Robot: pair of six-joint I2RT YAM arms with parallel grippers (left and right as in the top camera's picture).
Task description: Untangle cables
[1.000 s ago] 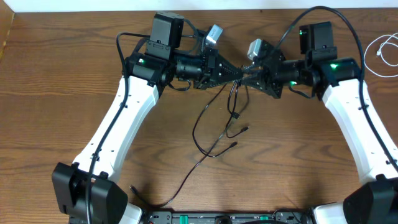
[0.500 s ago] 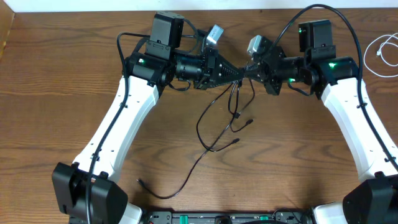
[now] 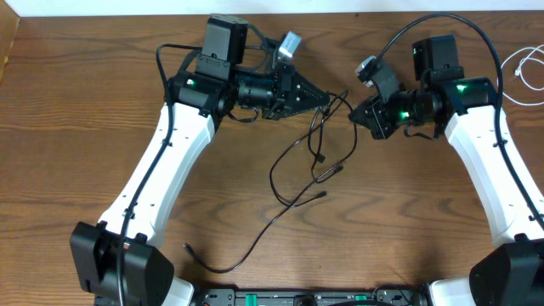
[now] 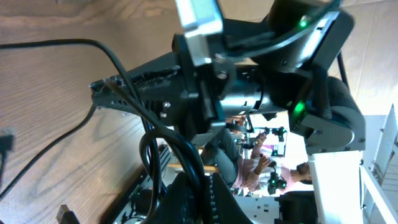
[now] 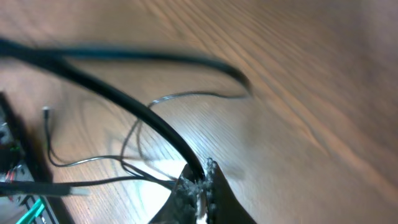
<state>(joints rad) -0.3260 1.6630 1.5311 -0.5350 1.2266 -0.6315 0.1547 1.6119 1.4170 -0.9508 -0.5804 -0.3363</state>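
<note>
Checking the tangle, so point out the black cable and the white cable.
black cable [image 3: 272, 174], overhead view, left bend of its loop.
white cable [image 3: 501, 76], overhead view, left curve of its loop.

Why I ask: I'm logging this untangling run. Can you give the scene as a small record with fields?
surface: wooden table
left tool: shut on black cables, back centre
right tool: shut on the same black cables, apart from the left tool
slack: thin loops and plug ends trail from both tools toward the front edge
white cable: far right edge, no tool on it
</note>
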